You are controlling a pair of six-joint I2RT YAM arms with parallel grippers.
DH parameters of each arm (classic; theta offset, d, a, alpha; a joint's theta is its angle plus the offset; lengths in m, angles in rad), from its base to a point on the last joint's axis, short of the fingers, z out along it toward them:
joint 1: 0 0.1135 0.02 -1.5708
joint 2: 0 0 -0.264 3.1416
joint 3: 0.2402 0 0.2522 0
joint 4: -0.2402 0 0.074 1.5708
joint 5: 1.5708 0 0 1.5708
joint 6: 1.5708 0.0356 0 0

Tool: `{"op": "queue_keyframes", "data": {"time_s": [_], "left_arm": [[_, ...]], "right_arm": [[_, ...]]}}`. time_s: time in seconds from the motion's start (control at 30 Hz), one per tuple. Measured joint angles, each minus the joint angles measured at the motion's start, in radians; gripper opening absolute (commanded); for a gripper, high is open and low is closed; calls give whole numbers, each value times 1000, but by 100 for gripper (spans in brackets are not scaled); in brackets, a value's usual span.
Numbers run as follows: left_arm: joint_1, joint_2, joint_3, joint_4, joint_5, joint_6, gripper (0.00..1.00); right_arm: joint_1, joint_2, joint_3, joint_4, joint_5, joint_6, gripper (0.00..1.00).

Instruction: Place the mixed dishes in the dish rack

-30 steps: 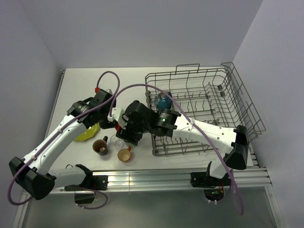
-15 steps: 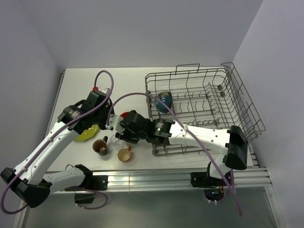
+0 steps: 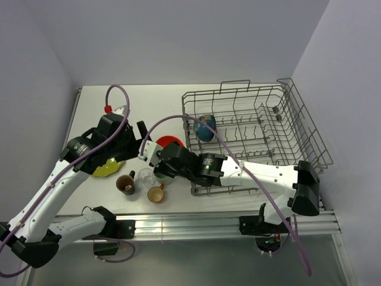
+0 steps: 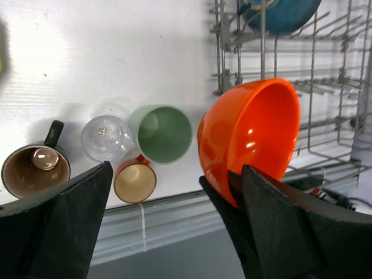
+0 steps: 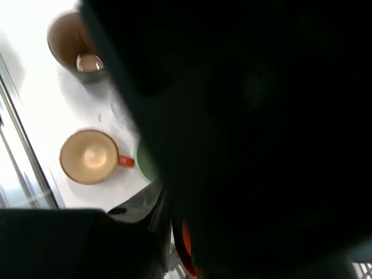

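In dish rack point(image 3: 305, 126) — blue bowl point(image 3: 205, 127), left end

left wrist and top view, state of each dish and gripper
orange bowl, tilted, off the table
right gripper, shut on orange bowl
left gripper, open
blue bowl, on edge in rack
green cup, upright, empty
glass, upright
brown mug, upright
small orange cup, upright
plate, flat on table

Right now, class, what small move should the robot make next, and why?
Probably draw the left pincer back, clear of the orange-red bowl. Its jaws stand wide open with the tilted bowl between them, and the right pincer appears to grip the bowl's rim. Backing off would free the bowl to be carried to the dish rack.
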Motion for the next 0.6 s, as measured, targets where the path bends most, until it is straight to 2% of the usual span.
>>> {"op": "queue_keyframes", "data": {"time_s": [0.17, 0.43, 0.53, 0.6], "left_arm": [[-11, -23, 56, -16, -119, -55, 99], [-12, -99, 123, -8, -315, -145, 99], [-12, -72, 166, 14, -341, -156, 99], [-12, -51, 178, 55, -338, -156, 99]], "right_arm": [[-21, -31, -12, 64, -39, 31, 0], [-243, -213, -66, 67, -220, 117, 0], [-285, -269, -70, 78, -286, 145, 0], [-368, -315, -98, 118, -372, 187, 0]]}}
